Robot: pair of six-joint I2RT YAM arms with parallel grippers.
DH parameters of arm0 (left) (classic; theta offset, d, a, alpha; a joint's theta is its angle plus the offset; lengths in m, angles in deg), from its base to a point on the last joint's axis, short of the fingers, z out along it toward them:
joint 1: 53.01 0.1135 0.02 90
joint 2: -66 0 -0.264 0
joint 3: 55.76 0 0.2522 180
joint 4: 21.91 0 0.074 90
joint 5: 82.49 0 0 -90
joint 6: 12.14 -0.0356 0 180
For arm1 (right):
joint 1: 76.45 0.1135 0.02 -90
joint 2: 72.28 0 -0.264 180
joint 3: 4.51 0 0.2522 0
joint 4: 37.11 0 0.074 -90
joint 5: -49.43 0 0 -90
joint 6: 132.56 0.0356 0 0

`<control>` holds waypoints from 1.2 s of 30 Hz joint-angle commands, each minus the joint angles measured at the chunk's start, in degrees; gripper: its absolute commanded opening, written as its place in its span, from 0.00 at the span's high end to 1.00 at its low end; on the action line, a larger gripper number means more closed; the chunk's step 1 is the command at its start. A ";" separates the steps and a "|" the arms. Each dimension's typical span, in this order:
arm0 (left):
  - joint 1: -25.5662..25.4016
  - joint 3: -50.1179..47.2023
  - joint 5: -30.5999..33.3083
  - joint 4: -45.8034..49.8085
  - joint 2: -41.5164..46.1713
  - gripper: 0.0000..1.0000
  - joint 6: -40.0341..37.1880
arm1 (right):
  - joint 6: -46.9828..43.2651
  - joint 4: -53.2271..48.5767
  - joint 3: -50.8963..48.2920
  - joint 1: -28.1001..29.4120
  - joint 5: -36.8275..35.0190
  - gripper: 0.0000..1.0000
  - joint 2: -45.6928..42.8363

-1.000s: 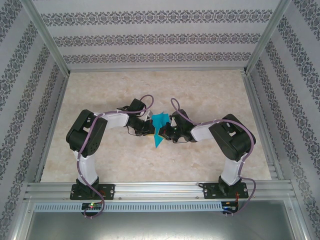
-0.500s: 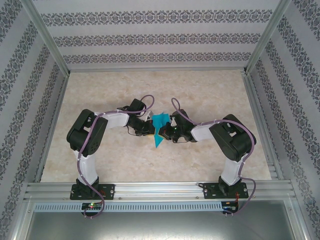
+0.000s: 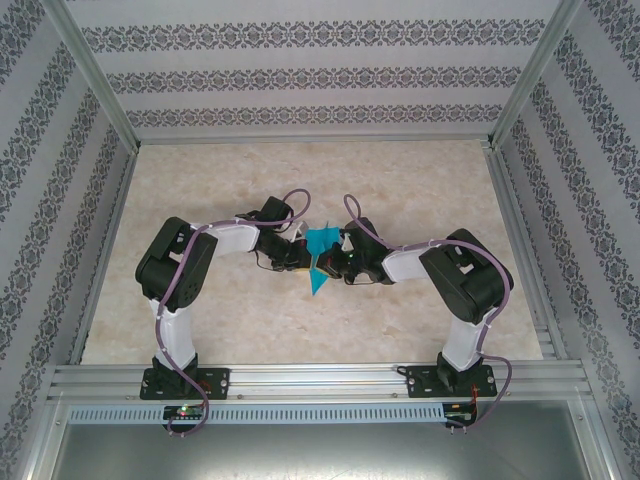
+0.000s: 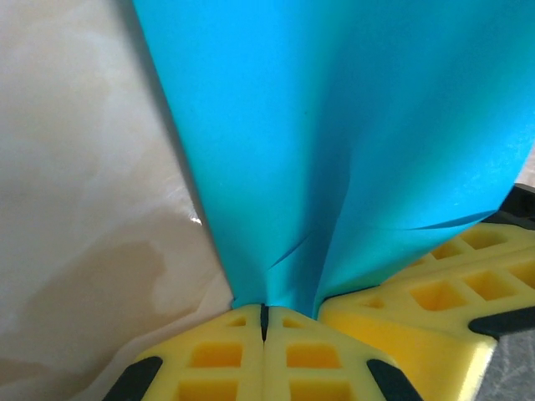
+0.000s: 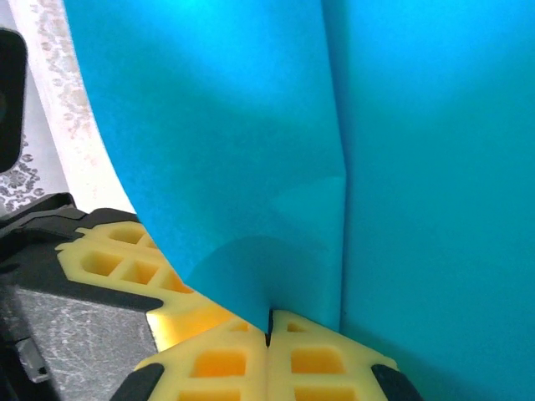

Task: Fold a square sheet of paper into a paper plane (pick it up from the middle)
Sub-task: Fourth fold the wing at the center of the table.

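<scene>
Pinched together with no gap between their yellow grid-moulded pads, the left gripper (image 4: 264, 313) clamps the bottom edge of a thin, matte, teal-blue creased sheet of paper (image 4: 334, 125). The paper rises out of the closed jaws and fans wide across the left wrist view. It has a soft lengthwise fold and a small wrinkle just above the pinch.

The right gripper (image 5: 268, 322) is closed in the same way, pads meeting on another edge of the sheet. A sharp vertical crease in the paper runs up from just beside its fingertips. In each wrist view the other gripper's yellow fingers sit close alongside, almost touching the near pair.

From the top camera the two grippers face each other near the middle of the table, with the paper between them. One narrow point of the paper hangs toward the near edge, slightly to the left. Whether that tip touches the surface cannot be told.

Both arms bend inward from their bases, elbows out to the sides, with purple cables looping along them. Below lies the beige marble-patterned tabletop (image 3: 400, 180). It is bounded by an aluminium frame rail (image 3: 320, 378) at the front and grey floral-striped wallpapered walls (image 3: 300, 80) around the rest.
</scene>
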 commanded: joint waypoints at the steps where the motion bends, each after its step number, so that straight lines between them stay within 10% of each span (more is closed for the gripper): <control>1: 0.16 -0.66 2.59 2.67 -2.82 1.00 -2.02 | 1.34 3.48 -0.11 0.32 0.70 0.95 -0.50; 36: 1.20 -2.44 -0.05 -0.22 0.50 1.00 0.62 | -3.07 -4.22 1.48 1.16 -2.46 0.96 4.82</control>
